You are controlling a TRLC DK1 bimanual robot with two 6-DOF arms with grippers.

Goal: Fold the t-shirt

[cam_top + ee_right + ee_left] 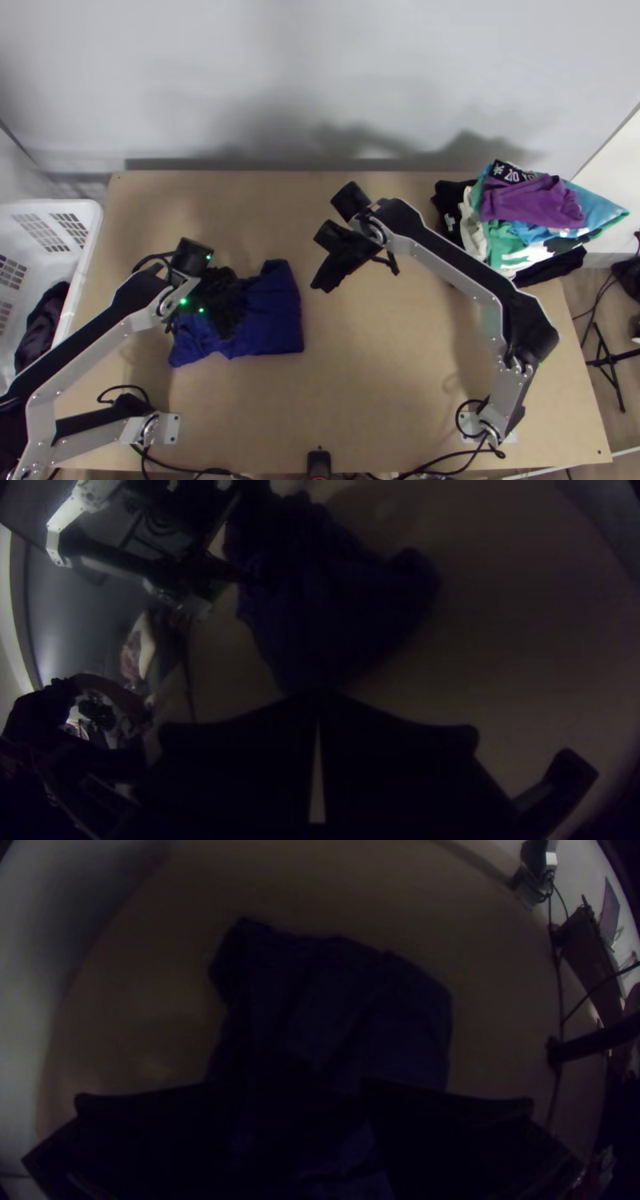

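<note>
Pale wooden tabletop (384, 384) lies under the blue t-shirt (274, 316), mid-fold by my judgement, with my left gripper (298, 1088) wide and empty over it and my right gripper (319, 697) closed, empty, beside it; next I'd square an edge.

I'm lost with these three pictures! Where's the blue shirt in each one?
Top view: the blue shirt lies left of the middle of the wooden table.
Left wrist view: the blue shirt lies ahead of the left pincer and between its spread fingers.
Right wrist view: the blue shirt lies beyond the right pincer.
Shared landmark: the wooden table around the shirt.
</note>
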